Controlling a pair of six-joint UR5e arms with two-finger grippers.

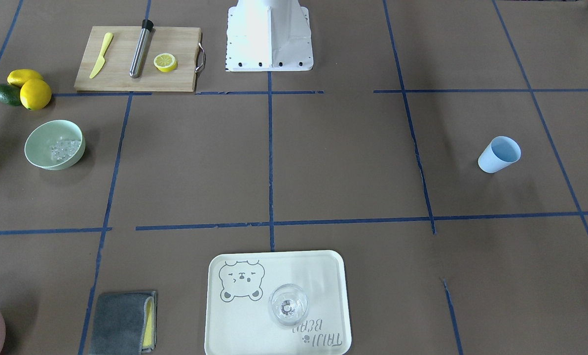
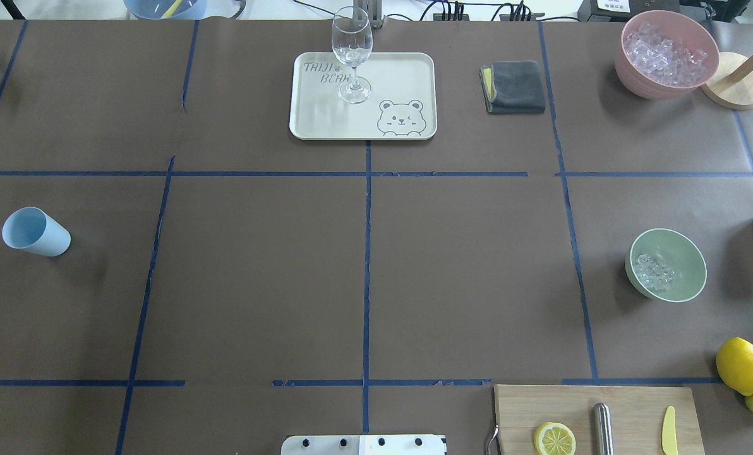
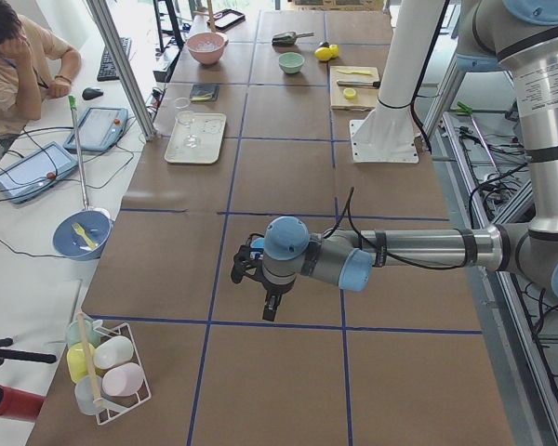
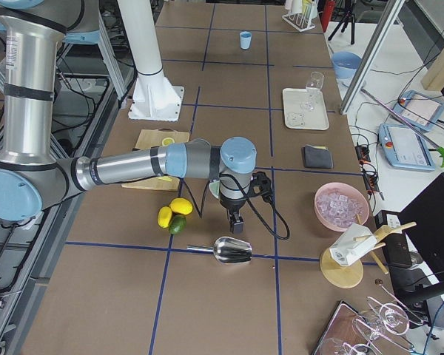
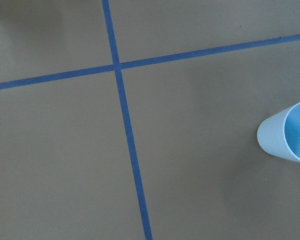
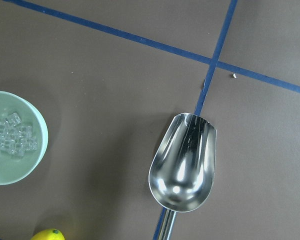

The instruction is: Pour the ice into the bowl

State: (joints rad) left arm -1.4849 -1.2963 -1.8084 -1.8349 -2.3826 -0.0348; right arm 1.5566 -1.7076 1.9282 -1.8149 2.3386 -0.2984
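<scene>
On the tabletop's right side, the ice (image 2: 653, 273) lies pooled inside the bowl (image 2: 685, 260), so pouring appears complete. The empty scoop (image 6: 182, 165) rests nearby, seemingly set aside. Both the left end effector (image 3: 271, 307) and right end effector (image 4: 237, 220) are wide open.

A light blue cup (image 2: 35, 232) stands alone at the left. At the far middle, a wine glass (image 2: 352, 54) stands on a cream tray (image 2: 326, 120). A metal scoop (image 6: 182, 165) lies at the right, near the lemons (image 2: 741, 365).

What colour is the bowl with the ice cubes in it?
Pale mint green, plain with no pattern. The bowl shows best in the overhead exterior view.
</scene>
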